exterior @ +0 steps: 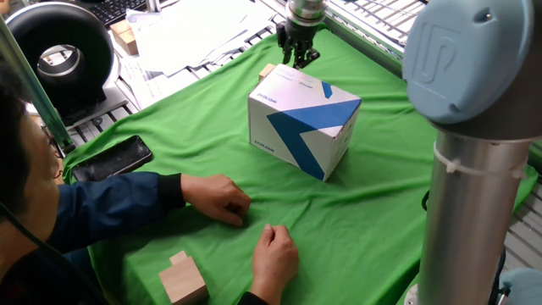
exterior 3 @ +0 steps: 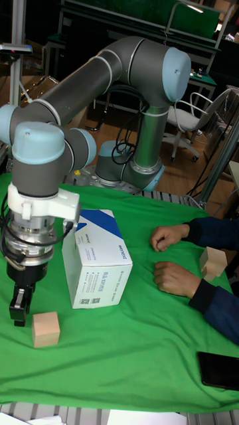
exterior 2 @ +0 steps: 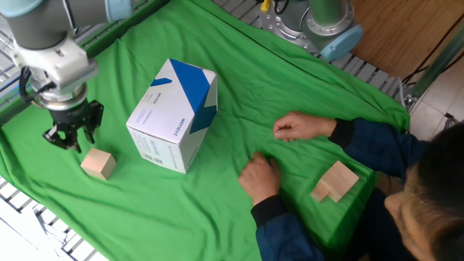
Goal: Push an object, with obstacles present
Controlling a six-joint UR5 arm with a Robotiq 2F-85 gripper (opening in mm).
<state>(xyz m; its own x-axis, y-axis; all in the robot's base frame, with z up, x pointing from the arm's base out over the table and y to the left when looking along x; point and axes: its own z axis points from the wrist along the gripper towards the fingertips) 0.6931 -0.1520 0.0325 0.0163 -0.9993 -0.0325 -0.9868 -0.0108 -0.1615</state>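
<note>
Your gripper point(exterior 2: 69, 138) hovers at the left of the frame, fingers partly open. The cube point(exterior 2: 98, 163) sits just below it (lower left), beside the box point(exterior 2: 174, 114) you must steer around.

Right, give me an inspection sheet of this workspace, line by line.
Surface: green cloth over the table, lightly wrinkled.
Job's things: small wooden cube on the cloth near one edge; large white and blue box beside it, apart from it.
Clutter: stepped wooden block by the person's hands; black phone at the cloth's edge.
Pincer: pincer hangs close beside the cube, holding nothing; the fingers are partly open.
Cables: a dark cable by the arm's base.
Surroundings: papers, metal racks, an office chair.
</note>
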